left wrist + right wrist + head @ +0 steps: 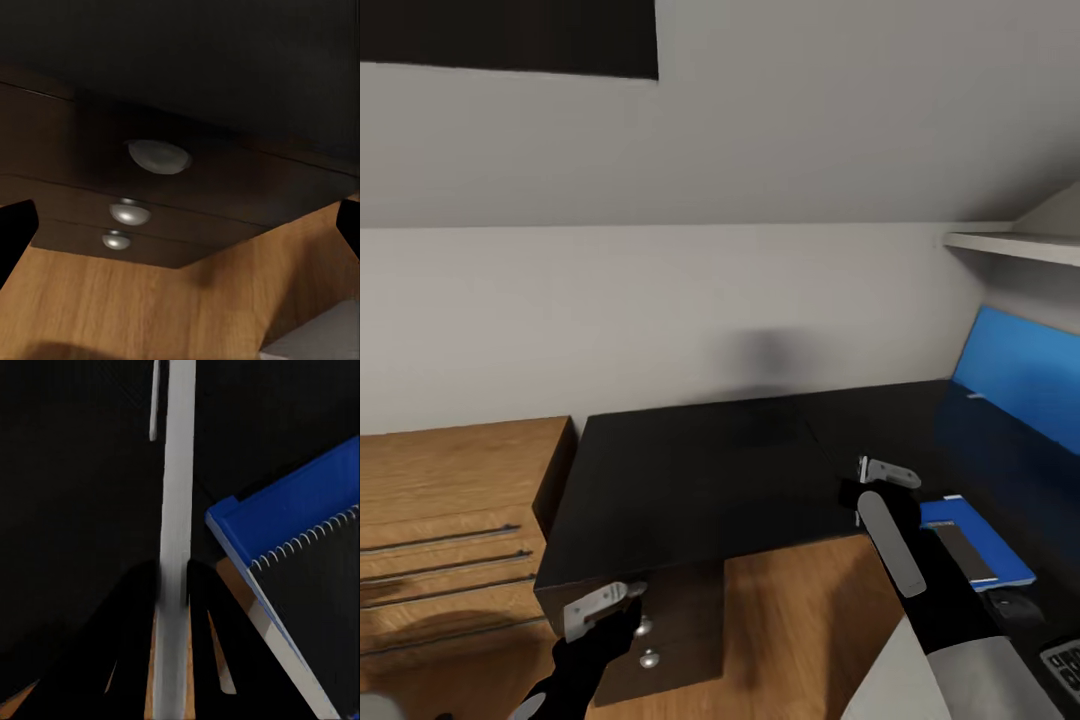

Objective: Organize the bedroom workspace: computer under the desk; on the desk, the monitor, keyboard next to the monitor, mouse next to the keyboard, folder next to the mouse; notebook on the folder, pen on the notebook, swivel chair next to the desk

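Desk (710, 470): a long slab with a glossy black top, spreading out ahead of both pincers and under the right pincer (880, 475). Its dark drawer fronts sit just ahead of the left pincer (610, 603), whose fingers (15, 232) stand wide apart with nothing between them.

A low dresser (450, 520) of light, grained wood lies to the outer side of the left pincer. The floor (790, 600) below and between the two pincers is warm wooden planking.

An upright bright blue panel (1020, 375) stands well beyond the right pincer; it is cut off by the frame edge, and I cannot tell what it is.

The folder (1000, 560), flat, bright blue and rectangular, lies on the desk just to the outer side of the right pincer. The notebook (965, 555), thin and grey with a wire spiral along one edge, rests on top of it.

Behind the right pincer, toward the robot, the keyboard (1065, 660) shows as a cut-off corner, and the mouse (1015, 605) is a dark rounded lump that is hard to make out.

The pen (890, 545), a smooth pale silver stick, is clamped in the right pincer and sticks out ahead of the fingertips.

Three round silver knobs (157, 156) dot the drawers facing the left pincer.
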You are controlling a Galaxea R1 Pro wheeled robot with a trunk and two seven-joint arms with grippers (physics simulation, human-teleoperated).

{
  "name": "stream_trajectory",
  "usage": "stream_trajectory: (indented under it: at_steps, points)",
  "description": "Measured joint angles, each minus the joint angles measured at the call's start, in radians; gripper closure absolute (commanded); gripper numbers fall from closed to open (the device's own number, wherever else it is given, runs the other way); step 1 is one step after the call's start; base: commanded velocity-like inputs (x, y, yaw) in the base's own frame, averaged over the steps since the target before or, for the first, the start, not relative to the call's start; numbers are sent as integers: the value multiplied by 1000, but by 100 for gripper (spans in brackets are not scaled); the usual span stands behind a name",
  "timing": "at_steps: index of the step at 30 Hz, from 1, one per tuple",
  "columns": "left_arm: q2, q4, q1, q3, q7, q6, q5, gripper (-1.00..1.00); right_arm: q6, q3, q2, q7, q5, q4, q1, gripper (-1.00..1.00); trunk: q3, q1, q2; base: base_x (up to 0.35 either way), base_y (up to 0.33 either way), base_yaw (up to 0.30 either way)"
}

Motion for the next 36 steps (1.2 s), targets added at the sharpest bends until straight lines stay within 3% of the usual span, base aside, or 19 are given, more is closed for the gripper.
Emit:
stream_trajectory:
  at_steps: [2, 3, 9, 18, 24, 29, 36]
  points:
    - [0, 0, 0, 2, 0, 0, 0, -100, 1, 0, -11, 1, 0, 5, 0, 100, 1, 0, 0, 0, 0, -278]
    - [0, 0, 0, 5, 0, 0, 1, -100, 2, -1, -36, 2, 1, 9, 0, 100, 1, 0, 0, 0, 0, -278]
    - [0, 0, 0, 3, 0, 0, 2, -100, 1, -1, -58, 7, -4, 17, 0, 100, 4, 0, 0, 0, 0, -278]
    - [0, 0, 0, 1, 0, 0, 3, -100, -6, 4, -56, 12, -2, 84, 0, 100, 8, 0, 0, 0, 0, -275]
    - [-1, 0, 0, -1, 0, 0, 4, -100, -7, 6, -55, 13, -2, 88, 0, 100, 8, 0, 0, 0, 0, -48]
    - [-2, 0, 0, -40, 0, 0, 5, -100, -7, 21, -55, 15, -2, 86, 0, 100, 8, 0, 0, 0, 0, -4]
    - [-2, 0, 0, -48, 0, 2, 8, -100, -8, 26, -55, 15, -2, 85, 0, 100, 8, 0, 0, 0, 0, 0]
